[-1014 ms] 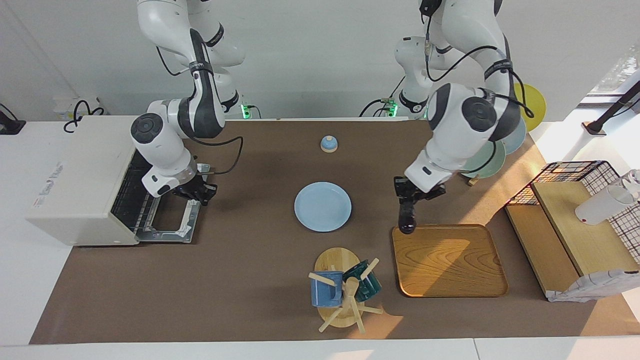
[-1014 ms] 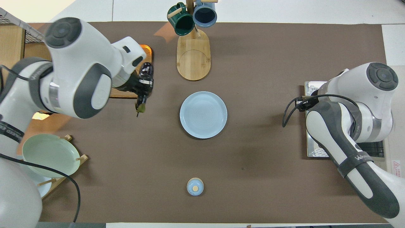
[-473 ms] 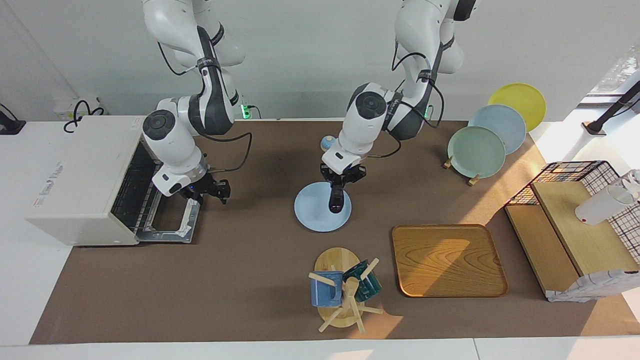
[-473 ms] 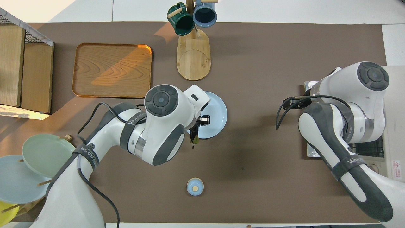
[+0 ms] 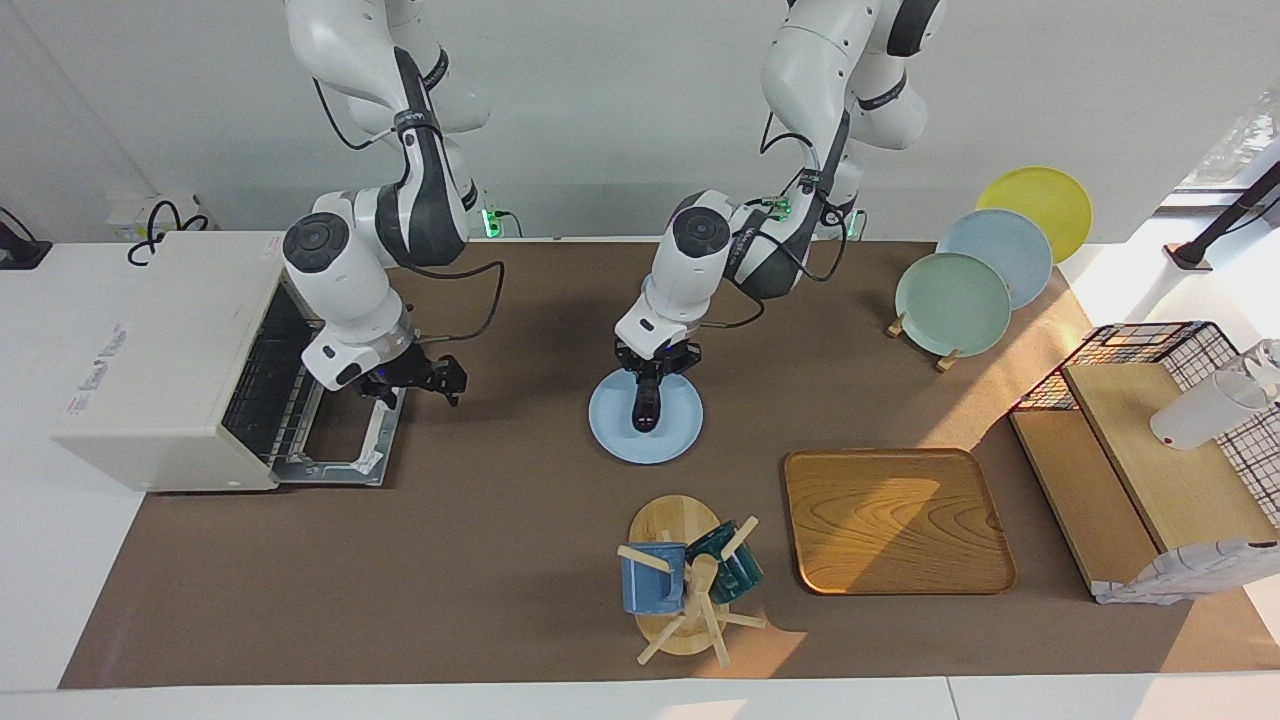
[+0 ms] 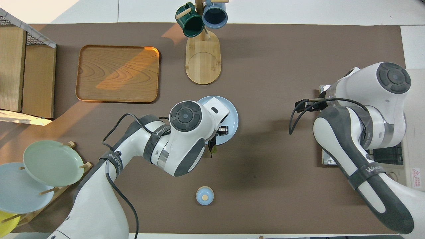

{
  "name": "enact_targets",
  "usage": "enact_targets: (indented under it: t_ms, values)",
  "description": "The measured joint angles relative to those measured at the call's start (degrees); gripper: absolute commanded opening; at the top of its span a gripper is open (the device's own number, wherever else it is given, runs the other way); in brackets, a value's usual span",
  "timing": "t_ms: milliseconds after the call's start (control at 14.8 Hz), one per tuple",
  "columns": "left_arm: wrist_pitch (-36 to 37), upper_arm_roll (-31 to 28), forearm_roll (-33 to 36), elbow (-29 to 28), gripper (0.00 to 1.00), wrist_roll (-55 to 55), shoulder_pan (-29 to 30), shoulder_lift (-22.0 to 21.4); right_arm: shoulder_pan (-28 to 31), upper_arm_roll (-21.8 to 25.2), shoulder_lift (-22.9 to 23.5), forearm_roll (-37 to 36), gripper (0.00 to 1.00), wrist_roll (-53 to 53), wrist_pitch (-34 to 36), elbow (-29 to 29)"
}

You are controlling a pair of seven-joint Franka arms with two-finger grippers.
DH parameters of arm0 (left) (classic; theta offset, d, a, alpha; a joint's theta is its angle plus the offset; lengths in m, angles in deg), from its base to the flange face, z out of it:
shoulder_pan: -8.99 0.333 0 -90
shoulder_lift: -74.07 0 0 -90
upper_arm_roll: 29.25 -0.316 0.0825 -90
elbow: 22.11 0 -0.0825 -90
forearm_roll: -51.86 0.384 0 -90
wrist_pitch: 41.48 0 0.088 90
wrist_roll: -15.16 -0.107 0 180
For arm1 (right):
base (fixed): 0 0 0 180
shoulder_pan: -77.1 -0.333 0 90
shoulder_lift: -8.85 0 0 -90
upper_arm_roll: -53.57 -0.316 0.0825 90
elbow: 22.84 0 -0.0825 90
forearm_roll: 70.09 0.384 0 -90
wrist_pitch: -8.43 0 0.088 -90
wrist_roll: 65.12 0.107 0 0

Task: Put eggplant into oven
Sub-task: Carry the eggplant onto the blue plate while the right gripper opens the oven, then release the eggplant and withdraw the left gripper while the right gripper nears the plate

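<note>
Eggplant [image 5: 644, 407] in left gripper [image 5: 650, 371] over blue plate [image 5: 612, 432]; oven [image 5: 170, 370] door down

You have a plain white wall [image 5: 620, 110] along the table [image 5: 480, 560] edge by the robots; sunlight, perhaps from a window [image 5: 1235, 140] at one corner, falls across the brown mat [image 6: 272, 46].

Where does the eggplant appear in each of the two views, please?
Facing view: the eggplant hangs from the left gripper over the blue plate, mid-table.
Overhead view: only its stem end shows, beside the left arm's wrist.
Shared landmark: the blue plate.
</note>
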Motion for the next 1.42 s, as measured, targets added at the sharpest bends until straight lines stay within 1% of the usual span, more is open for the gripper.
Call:
enact_targets:
  t_ms: [406,541,744,879,1082,1217,1352,1420]
  values:
    - [0.3,-0.8,0.0,0.6,1.00,0.0,0.7,-0.3,-2.1,-0.1,0.0,0.0,1.00,0.0,3.7,-3.0]
    - [1.9,-1.0,0.0,1.6,1.00,-0.4,3.0,-0.9,-2.7,-0.1,0.0,0.0,1.00,0.0,3.8,-3.2]
    - [8.2,-1.4,0.0,4.7,1.00,-4.6,8.6,-3.5,-5.1,-0.1,0.0,0.0,1.00,0.6,4.1,-4.0]
    - [12.2,-1.7,0.0,6.5,1.00,-8.7,13.0,-5.5,-9.3,-0.2,0.3,0.0,1.00,5.7,5.3,-6.6]
    - [17.3,-1.9,0.2,8.8,1.00,-14.5,18.9,-7.5,-19.6,-0.4,2.2,0.0,1.00,18.1,5.8,-13.5]
    - [20.8,-2.0,2.0,10.9,1.00,-17.7,22.1,-7.8,-26.4,-0.5,6.3,-0.8,1.00,26.5,6.7,-19.8]
    - [24.0,-2.1,3.3,12.8,1.00,-20.3,24.7,-8.1,-33.0,-0.5,12.9,-4.9,1.00,34.9,7.7,-26.6]
    - [25.2,-2.1,4.1,13.3,1.00,-21.6,25.9,-8.5,-35.8,-0.4,16.4,-7.1,1.00,38.5,6.7,-29.0]
